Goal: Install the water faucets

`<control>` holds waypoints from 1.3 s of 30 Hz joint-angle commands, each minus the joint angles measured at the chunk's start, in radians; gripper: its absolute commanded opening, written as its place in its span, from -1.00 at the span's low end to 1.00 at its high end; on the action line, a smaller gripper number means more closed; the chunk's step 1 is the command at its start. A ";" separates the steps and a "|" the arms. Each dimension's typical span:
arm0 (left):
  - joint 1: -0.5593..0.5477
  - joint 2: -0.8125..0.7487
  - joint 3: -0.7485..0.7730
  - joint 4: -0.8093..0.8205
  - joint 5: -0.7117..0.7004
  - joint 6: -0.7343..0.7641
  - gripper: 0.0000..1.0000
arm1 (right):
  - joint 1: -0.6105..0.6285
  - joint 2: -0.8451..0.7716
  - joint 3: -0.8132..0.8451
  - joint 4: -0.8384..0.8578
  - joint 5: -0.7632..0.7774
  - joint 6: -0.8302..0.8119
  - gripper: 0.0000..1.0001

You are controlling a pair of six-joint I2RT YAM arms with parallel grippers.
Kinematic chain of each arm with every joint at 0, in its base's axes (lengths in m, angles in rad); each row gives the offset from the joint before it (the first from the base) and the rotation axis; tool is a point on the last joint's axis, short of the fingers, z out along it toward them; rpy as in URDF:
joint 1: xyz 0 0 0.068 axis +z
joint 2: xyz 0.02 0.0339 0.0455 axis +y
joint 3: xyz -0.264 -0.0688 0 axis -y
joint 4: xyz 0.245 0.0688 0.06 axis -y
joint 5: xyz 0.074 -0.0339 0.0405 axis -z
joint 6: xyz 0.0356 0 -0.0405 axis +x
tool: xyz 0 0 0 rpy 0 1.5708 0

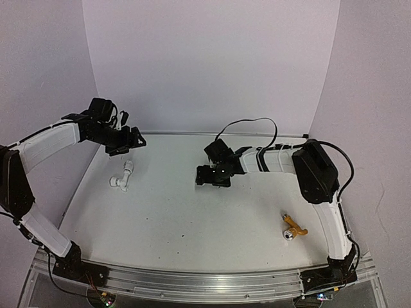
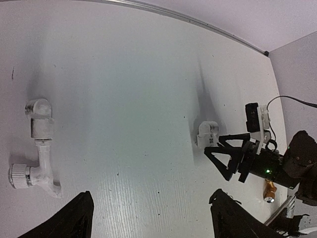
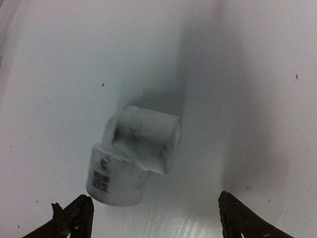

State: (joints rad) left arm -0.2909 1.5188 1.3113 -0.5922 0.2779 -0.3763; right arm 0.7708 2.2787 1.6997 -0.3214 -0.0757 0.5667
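Note:
The white faucet (image 1: 122, 179) lies at the left of the table, its end joined to a white elbow fitting (image 2: 39, 117); it also shows in the left wrist view (image 2: 42, 166). The yellow-gold faucet (image 1: 293, 227) lies loose at the right near my right arm; it also shows in the left wrist view (image 2: 269, 191). My left gripper (image 1: 130, 142) hangs open and empty above and behind the white faucet. My right gripper (image 1: 205, 176) is open and low over a second white elbow fitting (image 3: 132, 159), which lies just ahead of its fingertips (image 3: 75, 217).
The table (image 1: 192, 218) has a metal rail along its near edge and pale walls on three sides. A black cable loops above my right arm (image 1: 257, 122). The second fitting also shows in the left wrist view (image 2: 206, 134).

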 commanded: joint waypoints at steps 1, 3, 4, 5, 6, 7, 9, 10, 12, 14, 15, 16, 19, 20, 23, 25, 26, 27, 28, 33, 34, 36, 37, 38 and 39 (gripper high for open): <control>-0.018 -0.065 -0.034 0.048 0.052 -0.022 0.68 | 0.041 0.094 0.106 0.011 0.142 0.111 0.64; -0.023 -0.090 -0.050 0.056 0.058 -0.025 0.69 | 0.043 0.120 0.123 0.017 0.170 0.115 0.57; -0.024 -0.103 -0.058 0.061 0.061 -0.027 0.69 | 0.046 0.126 0.124 0.023 0.179 0.114 0.53; -0.024 -0.113 -0.065 0.063 0.063 -0.027 0.69 | 0.049 0.130 0.124 0.027 0.183 0.113 0.48; -0.024 -0.119 -0.068 0.066 0.065 -0.027 0.69 | 0.052 0.132 0.125 0.028 0.187 0.112 0.42; -0.024 -0.136 -0.074 0.066 0.071 -0.027 0.69 | 0.067 0.129 0.119 0.027 0.214 0.113 0.37; -0.024 -0.145 -0.080 0.067 0.078 -0.025 0.69 | 0.078 0.123 0.106 0.028 0.256 0.112 0.34; -0.024 -0.152 -0.083 0.068 0.077 -0.024 0.69 | 0.080 0.122 0.099 0.029 0.278 0.108 0.23; -0.024 -0.161 -0.087 0.069 0.070 -0.025 0.69 | 0.079 0.128 0.100 0.026 0.299 0.092 0.09; -0.024 -0.169 -0.086 0.073 0.067 -0.030 0.69 | 0.080 0.126 0.095 0.029 0.305 0.067 -0.05; -0.024 -0.171 -0.086 0.073 0.069 -0.033 0.69 | 0.079 0.125 0.091 0.028 0.301 0.058 -0.14; -0.024 -0.176 -0.087 0.075 0.075 -0.037 0.69 | 0.080 0.120 0.084 0.029 0.298 0.050 -0.24; -0.024 -0.190 -0.097 0.090 0.106 -0.057 0.69 | 0.079 0.086 0.041 0.093 0.271 -0.049 -0.52; -0.024 -0.190 -0.102 0.097 0.118 -0.062 0.69 | 0.079 0.069 0.020 0.121 0.256 -0.098 -0.63; -0.024 -0.181 -0.132 0.155 0.201 -0.121 0.69 | 0.076 -0.026 -0.094 0.237 0.194 -0.286 -0.93; -0.026 -0.174 -0.158 0.220 0.299 -0.169 0.68 | 0.076 -0.100 -0.155 0.283 0.144 -0.394 -1.00; -0.030 -0.175 -0.183 0.282 0.365 -0.207 0.67 | 0.076 -0.148 -0.203 0.338 0.088 -0.483 -1.00; -0.032 -0.175 -0.215 0.358 0.427 -0.271 0.67 | 0.076 -0.199 -0.282 0.383 0.022 -0.540 -1.00; -0.036 -0.174 -0.246 0.445 0.488 -0.311 0.68 | 0.075 -0.258 -0.322 0.415 -0.042 -0.616 -1.00; -0.133 -0.088 -0.316 0.773 0.637 -0.527 0.67 | 0.077 -0.493 -0.524 0.498 -0.279 -0.798 -1.00; -0.150 -0.073 -0.301 0.782 0.646 -0.531 0.67 | 0.077 -0.521 -0.532 0.495 -0.293 -0.805 -1.00; -0.220 -0.026 -0.272 0.804 0.655 -0.536 0.64 | 0.077 -0.577 -0.535 0.459 -0.360 -0.821 -1.00; -0.252 -0.003 -0.255 0.813 0.660 -0.536 0.63 | 0.077 -0.594 -0.529 0.446 -0.373 -0.820 -1.00; -0.273 0.014 -0.244 0.815 0.666 -0.536 0.63 | 0.077 -0.606 -0.529 0.441 -0.375 -0.819 -1.00; -0.293 0.032 -0.228 0.820 0.673 -0.539 0.62 | 0.077 -0.620 -0.534 0.441 -0.374 -0.818 -1.00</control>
State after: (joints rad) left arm -0.5114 1.5009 1.0016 0.0898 0.8696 -0.8646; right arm 0.8452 1.7199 1.1667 0.0818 -0.3500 -0.1818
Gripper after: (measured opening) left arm 0.817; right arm 0.377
